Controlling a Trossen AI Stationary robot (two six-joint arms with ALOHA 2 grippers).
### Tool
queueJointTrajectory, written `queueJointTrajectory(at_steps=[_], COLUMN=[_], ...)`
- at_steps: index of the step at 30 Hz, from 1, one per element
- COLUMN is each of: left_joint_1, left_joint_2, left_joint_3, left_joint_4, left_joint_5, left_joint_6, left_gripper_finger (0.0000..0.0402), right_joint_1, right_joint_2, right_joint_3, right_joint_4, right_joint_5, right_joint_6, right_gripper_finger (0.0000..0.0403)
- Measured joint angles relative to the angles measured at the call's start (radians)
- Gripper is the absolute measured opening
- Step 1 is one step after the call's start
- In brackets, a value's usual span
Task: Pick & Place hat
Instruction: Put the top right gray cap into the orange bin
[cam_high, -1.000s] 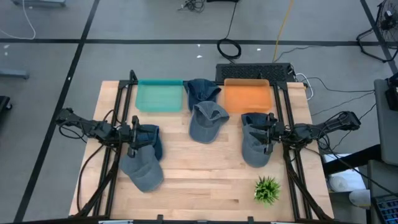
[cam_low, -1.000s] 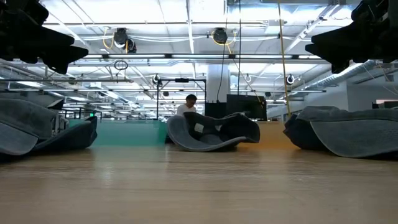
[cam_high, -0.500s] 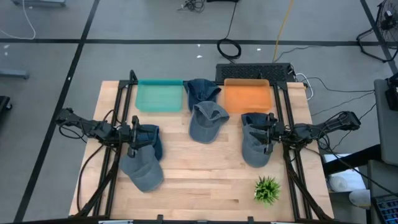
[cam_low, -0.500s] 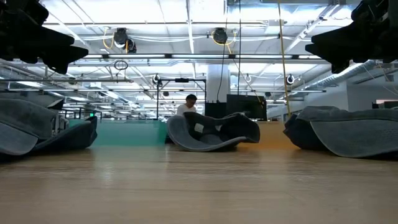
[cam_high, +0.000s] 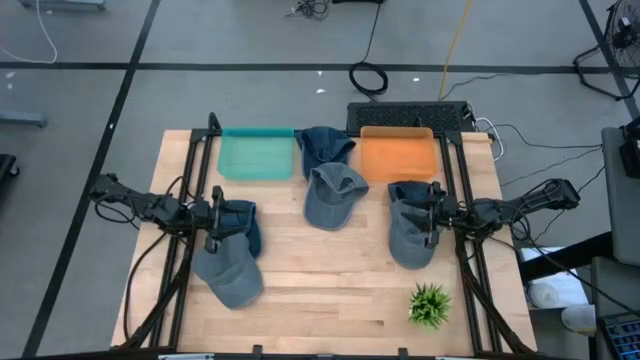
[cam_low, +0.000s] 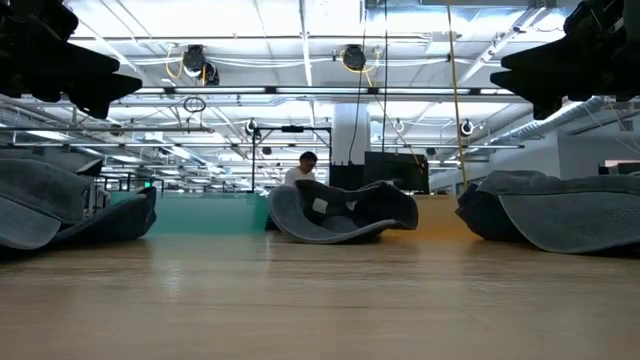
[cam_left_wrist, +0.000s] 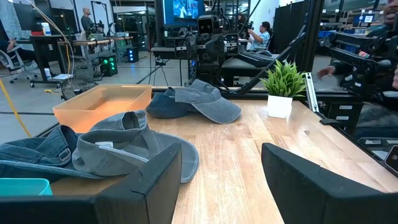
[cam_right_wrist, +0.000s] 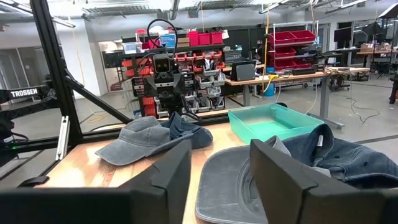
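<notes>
Several hats lie on the wooden table. A grey cap and a dark blue one sit in the middle, between the teal tray and the orange tray. At the left, a grey cap lies against a dark blue cap, and my left gripper hovers level and open over them. At the right, a grey cap and a dark blue one lie under my right gripper, which is also open. Neither gripper has anything between its fingers.
A small potted plant stands near the front right corner. Black frame rails run along both sides of the table. Bare wood lies in the front middle. A person sits in the room far behind the table.
</notes>
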Motion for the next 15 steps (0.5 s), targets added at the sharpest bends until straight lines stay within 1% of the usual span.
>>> queueJointTrajectory(at_steps=[3,8,11,13,15], left_joint_1=[0.000,0.000,0.000,0.000,0.000], left_joint_2=[0.000,0.000,0.000,0.000,0.000], left_joint_3=[0.000,0.000,0.000,0.000,0.000], left_joint_4=[0.000,0.000,0.001,0.001,0.001], left_joint_5=[0.000,0.000,0.000,0.000,0.000], left_joint_6=[0.000,0.000,0.000,0.000,0.000], left_gripper_finger=[0.0230,0.0230,0.0230,0.0230,0.0230], right_joint_1=[0.000,0.000,0.000,0.000,0.000], right_joint_2=[0.000,0.000,0.000,-0.001,0.000], right_joint_3=[0.000,0.000,0.000,0.012,0.033], right_joint_4=[0.000,0.000,0.021,0.030,-0.028], right_joint_5=[0.000,-0.001,0.001,0.023,0.042], right_joint_6=[-0.004,-0.069,-0.070,-0.057,-0.056], right_gripper_finger=[0.0203,0.0256,0.0273,0.0279,0.0282])
